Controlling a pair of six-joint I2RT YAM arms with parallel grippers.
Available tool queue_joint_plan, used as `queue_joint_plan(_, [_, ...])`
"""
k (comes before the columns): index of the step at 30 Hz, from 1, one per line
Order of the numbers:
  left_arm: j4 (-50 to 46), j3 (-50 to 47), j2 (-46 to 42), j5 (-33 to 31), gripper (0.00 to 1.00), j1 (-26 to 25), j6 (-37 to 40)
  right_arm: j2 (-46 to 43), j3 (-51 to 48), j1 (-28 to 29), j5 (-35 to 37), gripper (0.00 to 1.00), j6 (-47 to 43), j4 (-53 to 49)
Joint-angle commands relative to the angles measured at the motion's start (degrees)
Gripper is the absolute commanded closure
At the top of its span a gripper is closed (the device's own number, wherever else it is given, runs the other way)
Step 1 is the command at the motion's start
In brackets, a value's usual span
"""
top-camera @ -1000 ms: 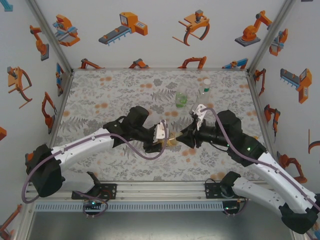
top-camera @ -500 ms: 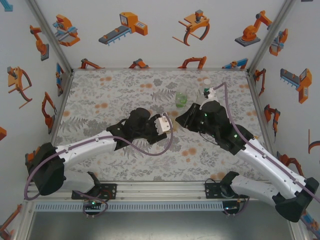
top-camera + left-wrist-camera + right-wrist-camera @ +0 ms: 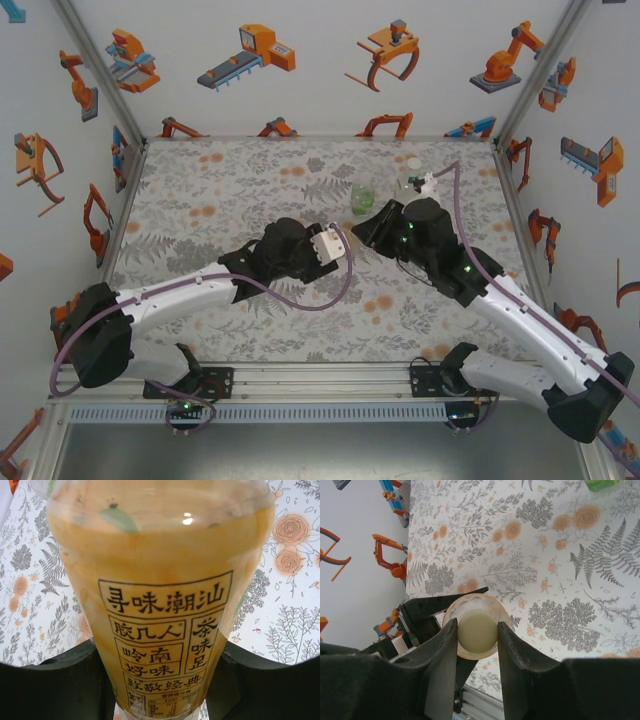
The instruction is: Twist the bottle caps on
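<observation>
**Top external view.** The left arm is reaching in from the near-left corner and the right arm from the near-right. The left gripper (image 3: 338, 246) and the right gripper (image 3: 362, 230) are meeting nose to nose near the middle of the floral cloth (image 3: 220, 190). From this angle I cannot tell how either claw is set. The green bottle (image 3: 362, 198) is standing just behind the meeting point. The clear bottle (image 3: 407, 184) is standing just beside the right wrist, partly hidden by it. A white cap is sitting on the clear bottle.

**Left wrist view.** The amber bottle (image 3: 160, 580), with its printed label facing the camera, is sitting between the dark fingers (image 3: 55, 680). They are pressing on both of its sides, so the claw is half open and gripping the bottle.

**Right wrist view.** The fingers (image 3: 442, 650) are pinching a pale yellow cap (image 3: 477, 631) from both sides. The cap is sitting centred on the amber bottle's mouth, whose rim is showing as a ring around it. Whether the thread is engaging cannot be told. The left gripper's black fingers are showing beneath the bottle.
</observation>
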Motion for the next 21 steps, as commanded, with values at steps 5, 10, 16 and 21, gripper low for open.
queue_joint_plan(5, [-0.5,2.9,-1.7,1.6,1.0,1.3,-3.3,-6.3,-0.1,0.0,-6.3,0.56,-20.5,8.6])
queue_joint_plan(10, [-2.6,4.2,-4.4,10.6,1.0,1.4,-3.7,-10.4,-0.5,-0.1,-12.1,0.52,-32.4,17.6])
queue_joint_plan(16, [-3.1,4.6,-8.0,31.5,1.0,1.6,-2.5,-14.4,-2.4,0.0,-26.6,0.44,-46.3,24.9])
queue_joint_plan(21, [-3.9,5.8,-9.3,46.5,1.0,1.5,-1.0,-15.6,-2.7,0.0,-38.8,0.43,-50.6,28.2])
